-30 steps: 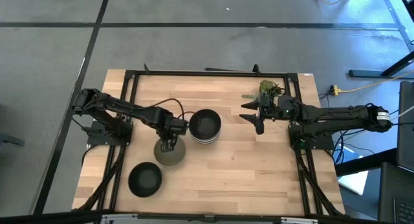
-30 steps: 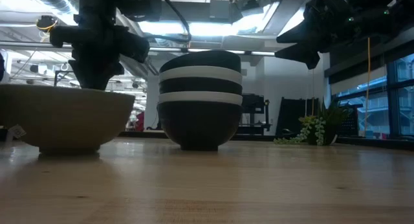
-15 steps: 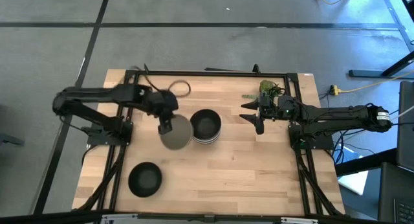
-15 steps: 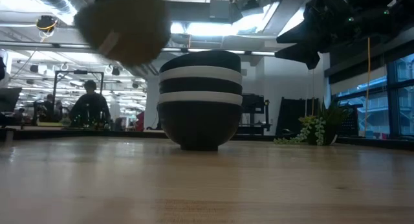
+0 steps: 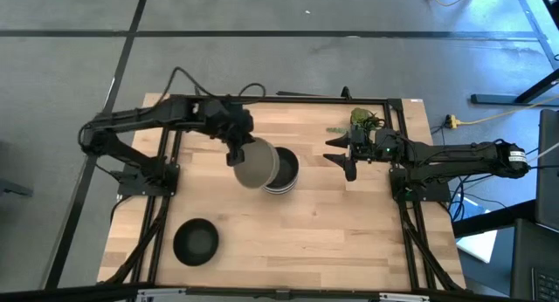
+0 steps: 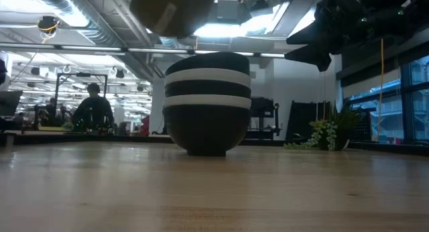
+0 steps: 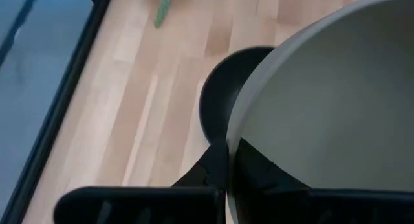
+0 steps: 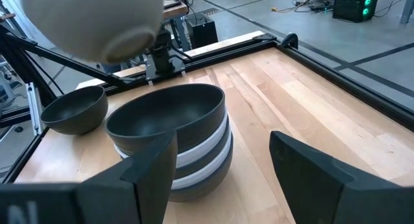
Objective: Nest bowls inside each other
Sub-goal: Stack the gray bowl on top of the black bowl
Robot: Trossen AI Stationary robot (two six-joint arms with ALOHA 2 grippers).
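My left gripper (image 5: 236, 152) is shut on the grey-green bowl (image 5: 256, 165) and carries it in the air over the left part of the stack of several black and white bowls (image 5: 283, 171). The low view shows this bowl (image 6: 174, 9) high above the stack (image 6: 208, 101), which stands on its bottom bowl's foot. One more black bowl (image 5: 196, 242) sits on the table near the near left corner. My right gripper (image 5: 348, 155) hangs open in the air to the right of the stack, touching nothing. My left gripper (image 7: 228, 160) pinches the grey-green bowl's rim (image 7: 228, 143) on the side turned toward the table's left, one finger inside the bowl and one outside. The fingers come from above and the left. The bowl is lifted clear and hangs tilted beyond the fingers, over the stack.
A small green plant sprig (image 5: 362, 120) lies near the far right corner, behind my right gripper. A black frame (image 5: 279, 99) runs round the tabletop. Bare wood spreads across the table's near half and its middle right. People sit in the room beyond the table (image 6: 94, 108).
My left gripper has lifted the grey-green bowl off the table and carried it up, toward the far edge and then right toward the stack. The bowl stood beside the stack a second ago and now hangs clear above the stack's left side. My right arm has kept still.
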